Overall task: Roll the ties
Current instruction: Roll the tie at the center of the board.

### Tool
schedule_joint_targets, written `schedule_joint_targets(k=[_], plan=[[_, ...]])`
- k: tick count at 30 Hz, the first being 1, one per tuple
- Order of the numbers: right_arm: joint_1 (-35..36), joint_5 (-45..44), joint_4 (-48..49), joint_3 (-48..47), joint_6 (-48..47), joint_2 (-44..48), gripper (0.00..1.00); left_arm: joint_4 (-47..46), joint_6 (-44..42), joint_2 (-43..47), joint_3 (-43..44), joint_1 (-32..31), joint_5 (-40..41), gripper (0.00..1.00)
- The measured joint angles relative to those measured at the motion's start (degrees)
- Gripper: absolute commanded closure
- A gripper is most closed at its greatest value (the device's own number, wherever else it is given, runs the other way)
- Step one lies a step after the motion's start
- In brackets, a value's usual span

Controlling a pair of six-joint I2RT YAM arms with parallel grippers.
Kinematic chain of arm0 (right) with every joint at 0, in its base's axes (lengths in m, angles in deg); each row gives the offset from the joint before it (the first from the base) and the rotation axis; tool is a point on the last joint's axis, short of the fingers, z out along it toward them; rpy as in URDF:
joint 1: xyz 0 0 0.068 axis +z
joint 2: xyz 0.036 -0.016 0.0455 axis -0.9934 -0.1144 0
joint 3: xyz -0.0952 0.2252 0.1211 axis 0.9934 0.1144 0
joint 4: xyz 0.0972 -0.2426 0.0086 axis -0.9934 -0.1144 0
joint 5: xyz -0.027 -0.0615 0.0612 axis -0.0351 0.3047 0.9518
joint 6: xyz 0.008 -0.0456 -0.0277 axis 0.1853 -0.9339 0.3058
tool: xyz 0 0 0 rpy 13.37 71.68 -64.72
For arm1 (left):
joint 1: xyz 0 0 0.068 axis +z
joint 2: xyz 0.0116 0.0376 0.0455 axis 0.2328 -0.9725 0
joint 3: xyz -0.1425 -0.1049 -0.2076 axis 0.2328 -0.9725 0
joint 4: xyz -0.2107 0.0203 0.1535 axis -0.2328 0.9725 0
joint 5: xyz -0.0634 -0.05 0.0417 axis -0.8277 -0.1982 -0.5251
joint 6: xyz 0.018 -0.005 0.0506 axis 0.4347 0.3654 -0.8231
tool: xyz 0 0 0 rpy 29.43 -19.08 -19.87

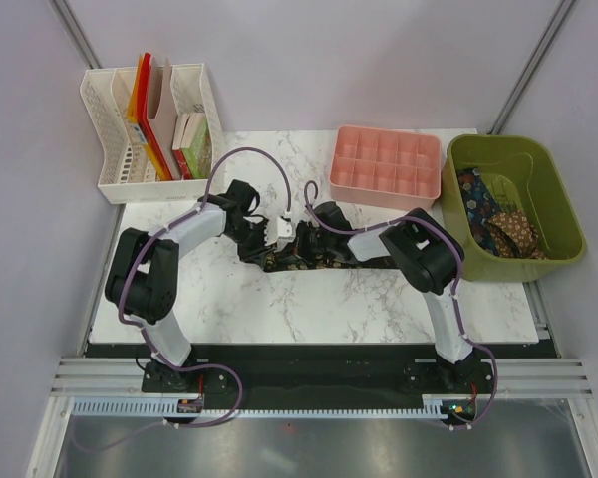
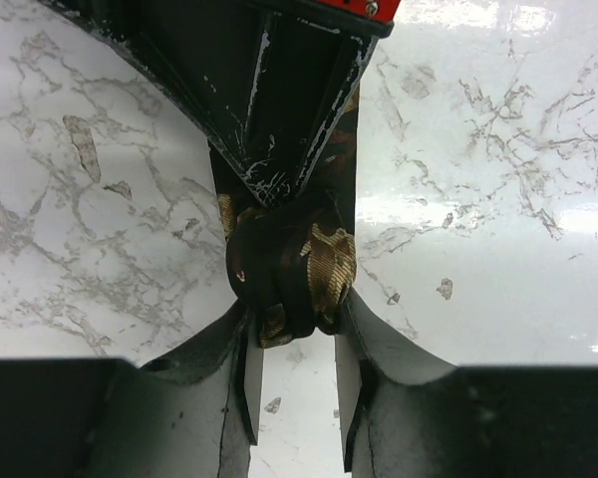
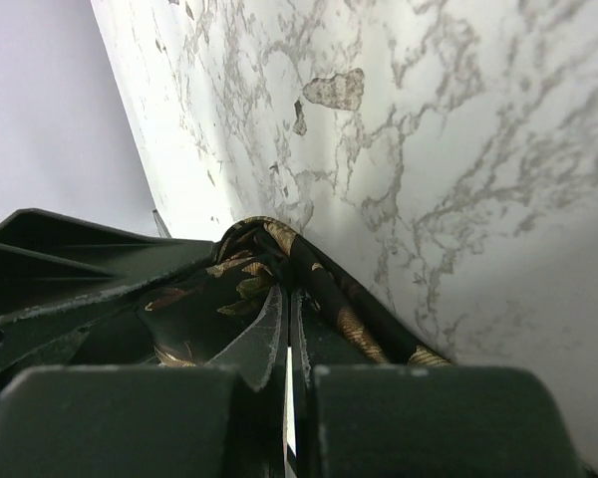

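Note:
A dark tie with a gold-brown floral pattern (image 1: 354, 262) lies stretched across the middle of the marble board (image 1: 309, 309). Its left end is wound into a small roll (image 2: 291, 274). My left gripper (image 1: 271, 239) has its fingertips (image 2: 247, 344) on either side of that roll (image 2: 297, 299) and grips it. My right gripper (image 1: 314, 237) comes in from the opposite side; its black body (image 2: 269, 90) presses down just behind the roll. Its fingers (image 3: 264, 334) are almost together, pinching a fold of the tie (image 3: 279, 249).
A green bin (image 1: 568, 214) at the right holds more patterned ties (image 1: 498, 221). A pink compartment tray (image 1: 386, 164) stands on the back part of the board. A white file rack with books (image 1: 110, 119) stands at the back left. Grey walls enclose the cell.

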Motion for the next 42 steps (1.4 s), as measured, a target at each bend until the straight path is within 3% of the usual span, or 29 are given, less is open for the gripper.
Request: schedule_joint_targets(k=[11,16,22,28,42], plan=[[-0.48,-0.15,1.18,1.75,0.24,0.83,1.00,-0.66,2.67,-1.36,1.42,-3.04,2.25,0.50],[-0.46,-0.35,2.05,2.25,0.79,0.85,1.00,-2.16,3.87,-1.95,1.38,-3.74,1.99,0.49],[-0.44,-0.59,3.08,2.80,1.70,0.87,0.99,-3.54,5.14,-2.36,1.01,-3.96,1.66,0.67],[-0.44,-0.31,3.10,2.71,1.99,0.87,0.85,-3.74,5.31,-2.54,0.90,-4.02,1.92,0.80],[-4.11,3.08,-6.71,1.36,-3.06,5.92,0.52,-2.99,0.81,-3.04,0.09,-5.03,6.25,0.89]])
